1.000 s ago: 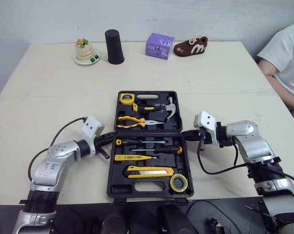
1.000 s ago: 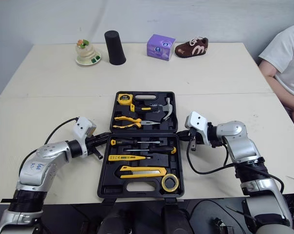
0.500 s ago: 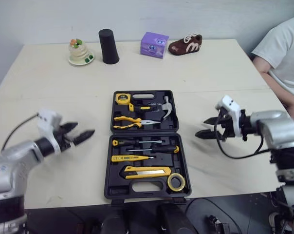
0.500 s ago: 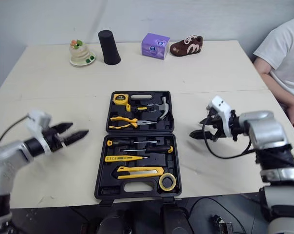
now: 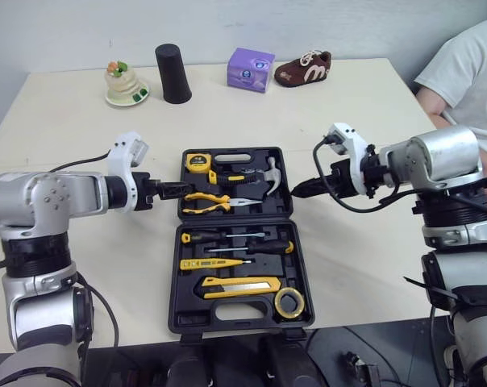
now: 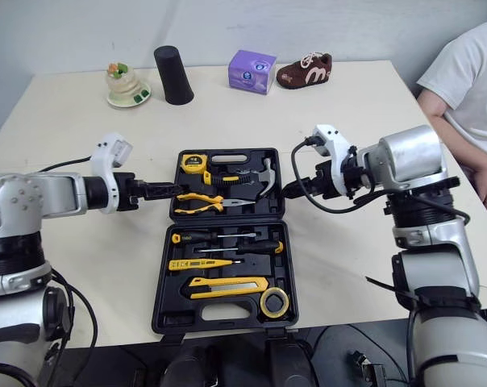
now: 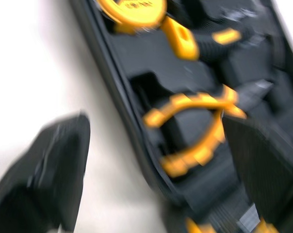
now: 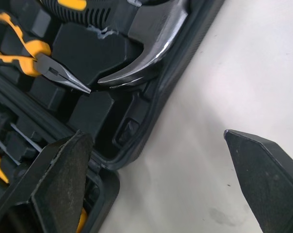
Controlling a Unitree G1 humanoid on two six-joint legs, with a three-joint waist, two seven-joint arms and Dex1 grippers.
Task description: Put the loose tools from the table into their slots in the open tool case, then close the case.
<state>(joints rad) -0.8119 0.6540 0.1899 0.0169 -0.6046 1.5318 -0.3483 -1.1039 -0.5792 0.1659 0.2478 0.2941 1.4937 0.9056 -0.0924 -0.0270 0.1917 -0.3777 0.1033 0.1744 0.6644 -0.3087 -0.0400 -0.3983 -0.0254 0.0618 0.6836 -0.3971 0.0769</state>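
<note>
Tool case (image 5: 239, 223) open at frame centre on desk (image 5: 74, 145), tools in slots. Left gripper (image 5: 169, 190) at left rim of upper half, by pliers (image 5: 215, 199) — jaws spread, seemingly straddling rim. Right gripper (image 5: 300, 190) at right rim near hammer (image 5: 269, 173) — jaws spread, empty.

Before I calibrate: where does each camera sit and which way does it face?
Left eye: head, looking forward-down at the tool case; both arms show.
Right eye: beside it, same scene.
Left wrist: along the open left gripper toward the pliers.
Right wrist: along the open right gripper toward the hammer.
Both wrists share the case.
</note>
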